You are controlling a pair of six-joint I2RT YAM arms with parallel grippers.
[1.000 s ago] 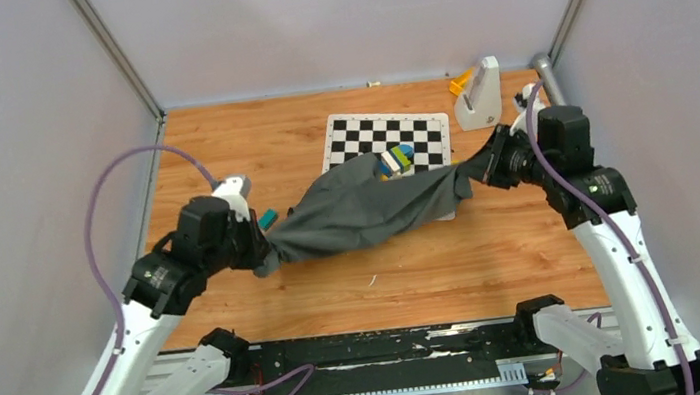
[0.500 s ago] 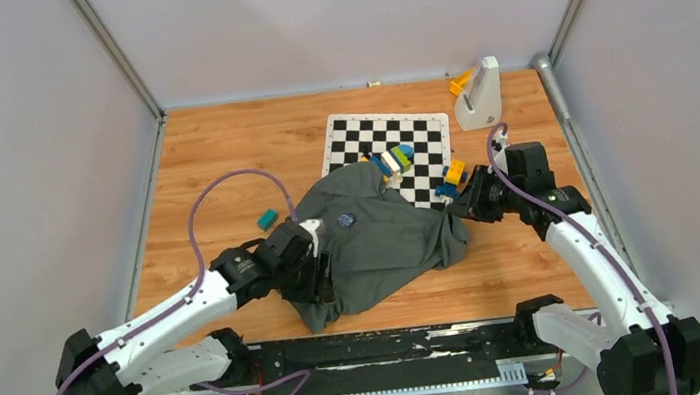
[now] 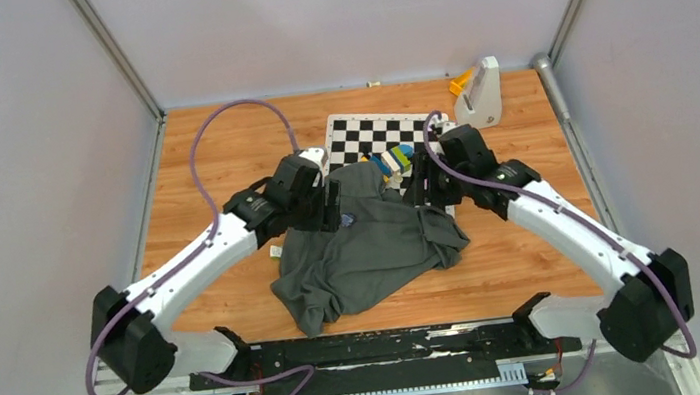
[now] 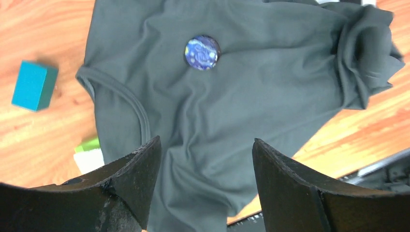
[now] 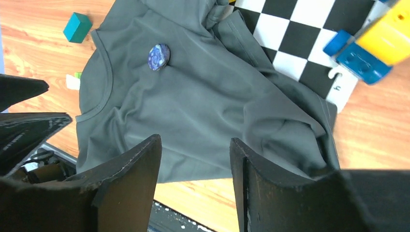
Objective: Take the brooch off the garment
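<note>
The dark grey garment (image 3: 373, 255) lies crumpled on the wooden table, its top edge over the chequered board. The brooch (image 3: 346, 220), a round blue swirled button, sits pinned below the neckline (image 4: 202, 52) (image 5: 159, 56). My left gripper (image 3: 332, 205) hovers over the garment's left side with its jaws open (image 4: 206, 140) and nothing between them. My right gripper (image 3: 423, 192) hangs over the garment's right side, also open and empty (image 5: 195, 138). Neither gripper touches the brooch.
A black-and-white chequered board (image 3: 368, 133) lies behind the garment with coloured toy blocks (image 3: 396, 160) on it. A teal block (image 4: 34, 86) and a green-white piece (image 4: 89, 154) lie left of the garment. A white stand (image 3: 479, 93) is at the back right.
Both grippers held the garment stretched between them, then opened and let go. The garment now lies on the table, and both arms have swung inward over it.
</note>
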